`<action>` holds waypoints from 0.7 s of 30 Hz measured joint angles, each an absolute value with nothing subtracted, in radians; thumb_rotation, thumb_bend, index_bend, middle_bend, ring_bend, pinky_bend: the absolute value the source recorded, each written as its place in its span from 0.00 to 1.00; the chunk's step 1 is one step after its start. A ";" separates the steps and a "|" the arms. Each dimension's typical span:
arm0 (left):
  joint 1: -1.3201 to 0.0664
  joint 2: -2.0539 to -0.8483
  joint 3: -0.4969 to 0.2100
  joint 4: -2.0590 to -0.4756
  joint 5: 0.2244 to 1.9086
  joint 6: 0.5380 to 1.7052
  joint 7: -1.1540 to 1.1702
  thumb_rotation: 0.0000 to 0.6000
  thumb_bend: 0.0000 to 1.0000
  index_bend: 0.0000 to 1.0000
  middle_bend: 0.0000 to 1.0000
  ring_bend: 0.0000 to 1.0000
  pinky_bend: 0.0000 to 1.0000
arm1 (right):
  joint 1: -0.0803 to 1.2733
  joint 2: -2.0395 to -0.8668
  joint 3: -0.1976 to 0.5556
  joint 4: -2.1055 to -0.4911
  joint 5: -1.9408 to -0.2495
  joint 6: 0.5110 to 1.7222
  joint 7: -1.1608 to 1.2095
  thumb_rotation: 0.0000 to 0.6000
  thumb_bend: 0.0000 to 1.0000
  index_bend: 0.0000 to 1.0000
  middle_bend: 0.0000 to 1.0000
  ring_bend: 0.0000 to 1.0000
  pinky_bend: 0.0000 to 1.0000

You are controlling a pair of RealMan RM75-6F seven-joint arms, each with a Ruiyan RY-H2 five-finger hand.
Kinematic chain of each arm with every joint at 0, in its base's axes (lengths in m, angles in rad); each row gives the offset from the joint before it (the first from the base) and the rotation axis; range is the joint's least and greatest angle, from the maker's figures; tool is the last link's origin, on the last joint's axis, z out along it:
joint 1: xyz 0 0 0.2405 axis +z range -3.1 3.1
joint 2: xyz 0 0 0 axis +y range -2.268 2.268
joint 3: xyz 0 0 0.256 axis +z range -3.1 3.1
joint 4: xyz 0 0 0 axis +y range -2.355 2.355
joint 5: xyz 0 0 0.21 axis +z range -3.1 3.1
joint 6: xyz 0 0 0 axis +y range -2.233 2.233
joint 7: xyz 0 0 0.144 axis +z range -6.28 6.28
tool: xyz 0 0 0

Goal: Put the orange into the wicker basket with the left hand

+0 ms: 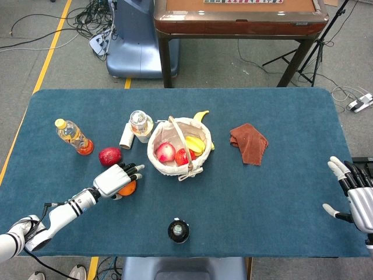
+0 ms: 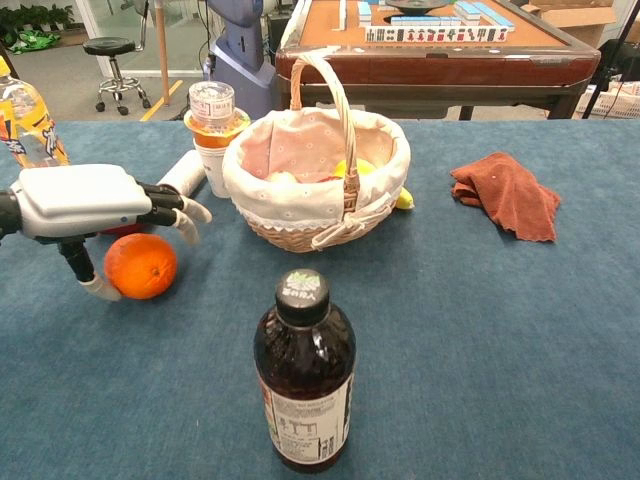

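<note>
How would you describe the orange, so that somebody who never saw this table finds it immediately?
Start at the wicker basket in the middle of the blue table and look to its left. There the left robot hand hovers over a round fruit, the orange. Its bright orange, dimpled skin separates it from the dark red apple lying just behind it.

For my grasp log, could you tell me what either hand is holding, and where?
Nothing is held: the left hand hovers over the round orange, fingers uncurled; the right hand is empty.
</note>
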State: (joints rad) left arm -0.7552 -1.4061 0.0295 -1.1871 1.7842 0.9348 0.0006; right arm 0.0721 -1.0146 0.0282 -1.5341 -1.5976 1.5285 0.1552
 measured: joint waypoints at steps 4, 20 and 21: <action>-0.757 -1.425 0.035 -1.164 1.771 0.939 0.005 1.00 0.10 0.42 0.29 0.30 0.48 | 0.069 -1.014 0.028 -1.530 -1.595 1.530 0.161 1.00 0.02 0.06 0.10 0.03 0.10; -0.713 -1.383 0.031 -1.222 1.772 1.170 -0.074 1.00 0.10 0.47 0.41 0.39 0.59 | 0.064 -1.016 0.029 -1.521 -1.595 1.536 0.175 1.00 0.02 0.06 0.10 0.03 0.10; -0.707 -1.376 0.026 -1.238 1.774 1.201 -0.083 1.00 0.10 0.47 0.41 0.38 0.59 | 0.065 -1.018 0.029 -1.519 -1.595 1.534 0.177 1.00 0.02 0.06 0.10 0.03 0.10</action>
State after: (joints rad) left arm -0.7070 -1.3759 0.0261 -1.2381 1.7742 1.2008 -0.0830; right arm 0.0652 -1.0177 0.0287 -1.5190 -1.5954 1.5341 0.1772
